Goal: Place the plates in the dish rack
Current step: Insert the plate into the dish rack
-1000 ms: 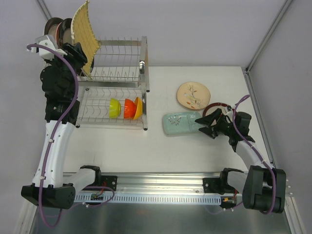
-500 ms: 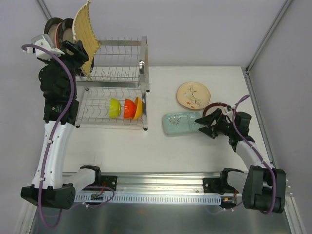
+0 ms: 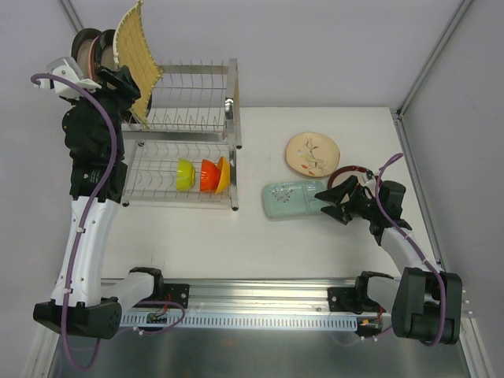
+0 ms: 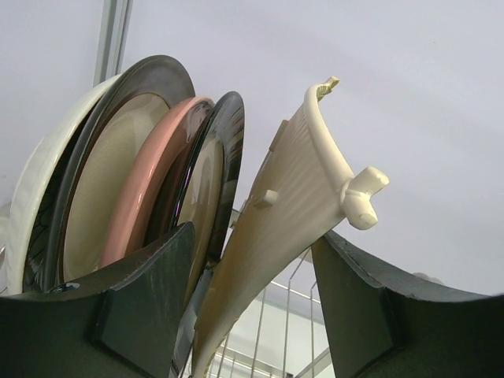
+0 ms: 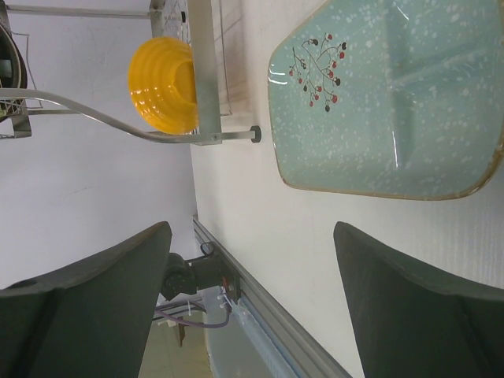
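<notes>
The dish rack [image 3: 197,118] stands at the back left. Its upper tier holds round plates [image 3: 90,46] on edge and the yellow woven square plate [image 3: 135,49], which leans right. In the left wrist view the woven plate [image 4: 291,197] passes between the fingers of my left gripper [image 4: 252,252], which is open around it beside the dark-rimmed and pink plates [image 4: 150,189]. My right gripper [image 3: 324,201] is open just right of the pale teal dish [image 3: 290,199], with nothing between its fingers [image 5: 118,283]. The teal dish [image 5: 394,102] lies flat on the table.
A beige floral plate [image 3: 312,153] lies behind the teal dish. A red-rimmed plate [image 3: 346,172] is partly hidden under the right arm. Green [image 3: 185,174], orange [image 3: 208,175] and yellow [image 3: 224,175] bowls sit in the rack's lower tier.
My left gripper's jaws have widened around the woven plate and the wrist has shifted slightly left. The plate stays leaning in the rack. The right arm has not moved.
</notes>
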{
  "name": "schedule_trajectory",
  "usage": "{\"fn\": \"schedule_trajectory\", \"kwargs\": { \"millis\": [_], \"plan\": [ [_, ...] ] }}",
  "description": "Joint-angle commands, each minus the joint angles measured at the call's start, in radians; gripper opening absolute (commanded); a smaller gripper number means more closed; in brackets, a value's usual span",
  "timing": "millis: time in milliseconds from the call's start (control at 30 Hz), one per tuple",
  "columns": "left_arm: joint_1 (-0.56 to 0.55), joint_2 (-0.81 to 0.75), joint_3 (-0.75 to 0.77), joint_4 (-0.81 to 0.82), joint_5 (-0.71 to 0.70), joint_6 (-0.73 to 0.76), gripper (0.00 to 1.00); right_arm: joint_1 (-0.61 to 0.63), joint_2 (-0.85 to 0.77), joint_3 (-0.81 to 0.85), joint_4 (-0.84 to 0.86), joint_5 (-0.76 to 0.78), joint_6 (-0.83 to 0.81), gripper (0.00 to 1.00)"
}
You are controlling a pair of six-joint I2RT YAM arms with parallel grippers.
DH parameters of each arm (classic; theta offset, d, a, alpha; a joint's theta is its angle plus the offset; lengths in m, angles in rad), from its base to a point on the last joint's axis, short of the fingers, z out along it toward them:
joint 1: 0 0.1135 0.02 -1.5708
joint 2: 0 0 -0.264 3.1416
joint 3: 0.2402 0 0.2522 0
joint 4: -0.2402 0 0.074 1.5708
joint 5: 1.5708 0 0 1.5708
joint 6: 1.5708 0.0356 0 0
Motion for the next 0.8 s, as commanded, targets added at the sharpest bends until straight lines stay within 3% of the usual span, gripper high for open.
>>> {"fn": "schedule_trajectory", "kwargs": {
  "millis": [0,500,767],
  "plan": [
    [0.012,-0.005,0.030,-0.021,-0.107,-0.024,0.62,0.010,-0.015,0.025,0.004,-0.003,-0.022,0.89],
    [0.012,-0.017,-0.009,-0.172,-0.144,-0.202,0.62,0.010,-0.014,0.020,0.002,0.001,-0.027,0.89],
    [0.026,-0.024,-0.014,-0.211,-0.153,-0.225,0.62,0.013,-0.021,0.017,0.001,0.001,-0.027,0.89]
  ]
}}
